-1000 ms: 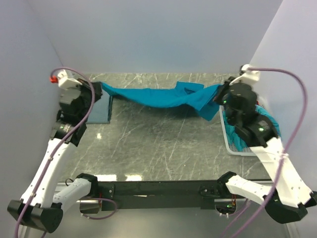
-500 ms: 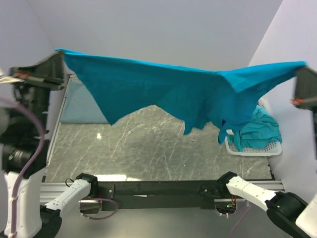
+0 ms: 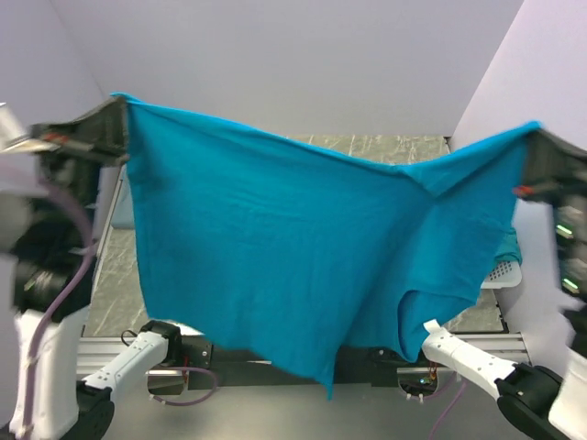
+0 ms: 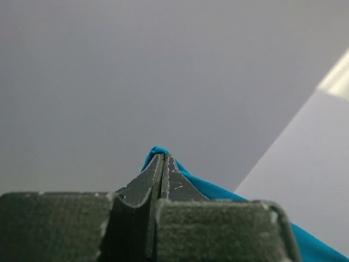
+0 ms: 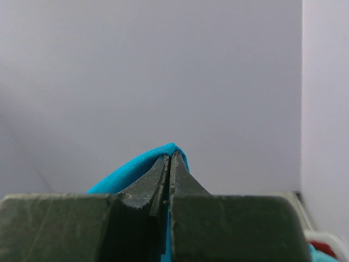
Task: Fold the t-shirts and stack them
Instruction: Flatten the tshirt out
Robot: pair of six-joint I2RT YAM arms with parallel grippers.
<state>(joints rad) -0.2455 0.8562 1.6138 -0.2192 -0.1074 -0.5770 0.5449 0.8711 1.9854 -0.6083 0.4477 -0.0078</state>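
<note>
Top external, raised t-shirt (image 3: 275,238), basket (image 3: 500,273) holding t-shirt (image 3: 510,246)

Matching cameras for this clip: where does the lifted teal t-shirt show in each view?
Top external: teal t-shirt spread across the centre, hung between left gripper and right gripper.
Left wrist: corner pinched at shut fingertips, bottom centre.
Right wrist: same, bottom centre.
Shared landmark: pale wall.

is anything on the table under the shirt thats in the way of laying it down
Cannot tell fully: the held t-shirt hides most of the table. Only the basket shows, off at the right edge, and a strip of folded grey-blue cloth at the left.
</note>
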